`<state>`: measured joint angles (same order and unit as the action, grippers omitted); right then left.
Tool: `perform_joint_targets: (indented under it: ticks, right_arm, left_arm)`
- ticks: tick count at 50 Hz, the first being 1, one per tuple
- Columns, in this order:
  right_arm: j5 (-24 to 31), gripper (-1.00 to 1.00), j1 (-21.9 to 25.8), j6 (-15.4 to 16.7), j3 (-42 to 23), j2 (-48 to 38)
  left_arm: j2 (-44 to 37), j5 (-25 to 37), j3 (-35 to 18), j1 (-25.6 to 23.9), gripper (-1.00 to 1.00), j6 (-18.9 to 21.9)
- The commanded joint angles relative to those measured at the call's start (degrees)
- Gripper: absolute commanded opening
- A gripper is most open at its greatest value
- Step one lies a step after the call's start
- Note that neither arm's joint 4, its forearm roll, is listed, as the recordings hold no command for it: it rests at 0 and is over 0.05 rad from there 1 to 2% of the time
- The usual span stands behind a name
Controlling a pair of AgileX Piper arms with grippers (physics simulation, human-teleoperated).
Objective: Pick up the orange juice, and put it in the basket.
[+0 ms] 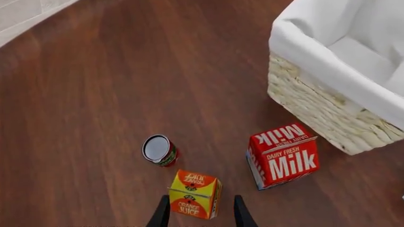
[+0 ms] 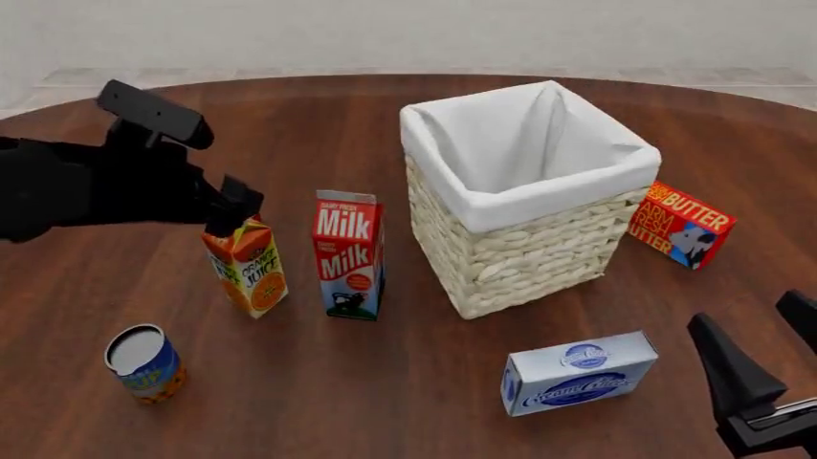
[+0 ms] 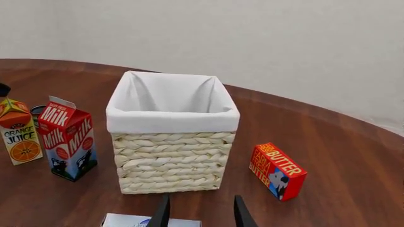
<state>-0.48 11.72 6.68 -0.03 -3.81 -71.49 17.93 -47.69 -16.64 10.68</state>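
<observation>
We note the orange juice [image 2: 248, 266]: yellow-orange gable-top carton, upright on the wooden surface [image 2: 383, 382], left of the basket [image 2: 526, 196] and apart from it. The basket is square pale wicker, white liner folded over its rim, upright.

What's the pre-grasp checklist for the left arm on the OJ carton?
1. Orange juice upright, free-standing: ok.
2. Left gripper open, fingers either side of the carton top: ok.
3. Fingers low enough to close on it: cannot tell.
4. Gap to milk carton and can: ok, both apart from it.
5. Basket open, nothing seen inside: ok.
6. Right gripper clear of the route, parked near the cream cheese box: ok.
</observation>
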Motion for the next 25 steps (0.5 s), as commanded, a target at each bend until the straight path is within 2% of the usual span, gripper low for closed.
perform_joint_targets:
  ticks: [1,25]
  right_arm:
    - [-0.87,1.00,0.03,0.08,-0.02,-1.13]
    - [-2.20,1.00,0.18,0.44,-0.01,-2.74]
  left_arm:
    - [-0.26,-0.63,0.97,0.73,1.00,0.35]
    - [0.91,-2.69,4.03,1.81,1.00,-0.14]
